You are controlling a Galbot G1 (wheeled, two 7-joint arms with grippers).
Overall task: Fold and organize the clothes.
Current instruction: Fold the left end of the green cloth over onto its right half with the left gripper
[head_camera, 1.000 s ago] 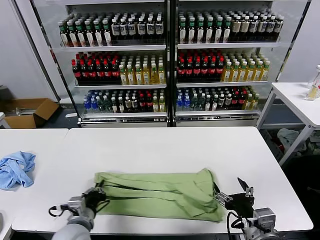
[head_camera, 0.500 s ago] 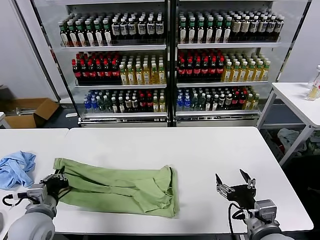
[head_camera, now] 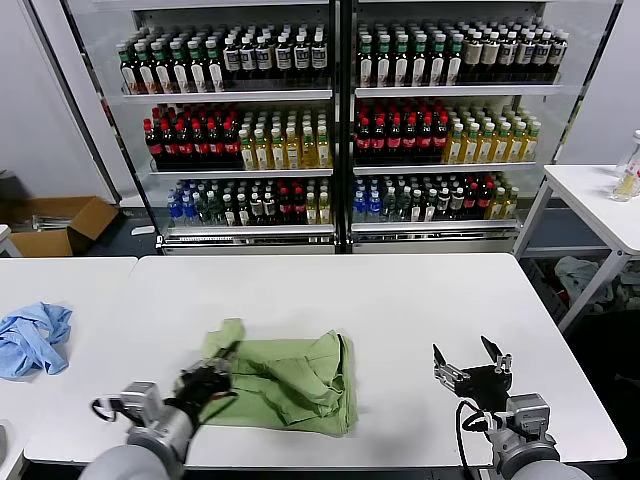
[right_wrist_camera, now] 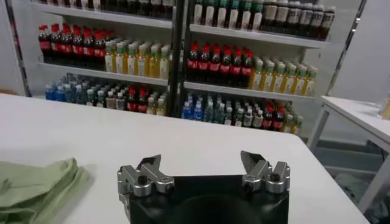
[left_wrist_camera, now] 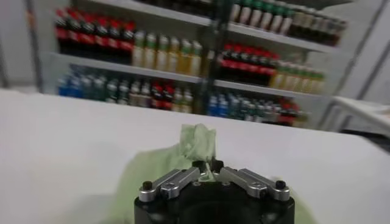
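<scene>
Green polo shirt (head_camera: 285,382) cloth is pinched in the closed left gripper (head_camera: 213,378), a fold lifted over the bunched garment near the white table's (head_camera: 400,300) front edge. Well right, the right gripper (head_camera: 470,372) hovers empty, jaws wide. A blue cloth (head_camera: 32,338) lies far left; stocked drink coolers (head_camera: 340,120) stand behind.

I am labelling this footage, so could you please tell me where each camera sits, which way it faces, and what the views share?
Head view: on the robot's head, looking forward and down at the white table; shows the left gripper shut on the light green polo shirt and the open right gripper.
Left wrist view: on the left arm, facing the drinks shelves; shows its left gripper pinching the shirt.
Right wrist view: on the right arm, facing the shelves; shows its right gripper, jaws empty.
Shared: all three show the shirt, table and shelves.
</scene>
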